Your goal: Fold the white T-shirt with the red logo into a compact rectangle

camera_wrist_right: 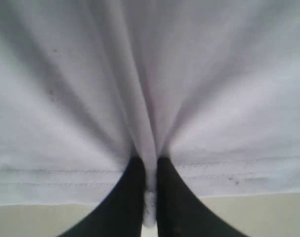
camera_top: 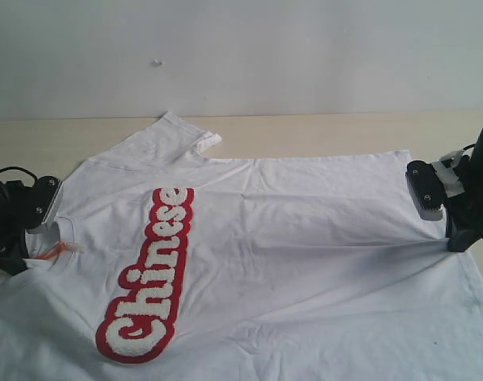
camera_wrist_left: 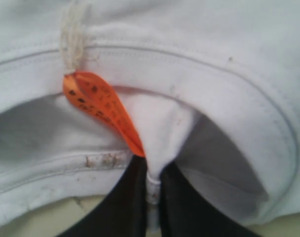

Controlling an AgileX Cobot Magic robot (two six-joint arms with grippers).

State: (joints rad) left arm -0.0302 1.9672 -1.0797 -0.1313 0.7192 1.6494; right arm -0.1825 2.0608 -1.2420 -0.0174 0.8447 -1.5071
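Lettering on the red logo (camera_top: pixel 150 278) spells "Chinese" in fuzzy white script. The wrinkled white T-shirt (camera_top: pixel 305 238) lies spread across the desk (camera_top: pixel 321 131). The left tool (camera_wrist_left: pixel 151 173) is clamped on its collar beside the orange tag (camera_wrist_left: pixel 103 106); the right tool (camera_wrist_right: pixel 150 165) pinches its hem.

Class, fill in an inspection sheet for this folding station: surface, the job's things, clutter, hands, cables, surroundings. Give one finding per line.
Surface: pale table, mostly covered by the shirt.
Job's things: white T-shirt spread out, wrinkled, not yet folded; red logo facing up; orange neck tag at the collar.
Clutter: nothing seen.
Hands: left hand shut on the collar beside the tag; right hand shut on the hem, cloth bunching toward it.
Cables: black cable looping by the left arm.
Surroundings: plain pale wall behind the table.
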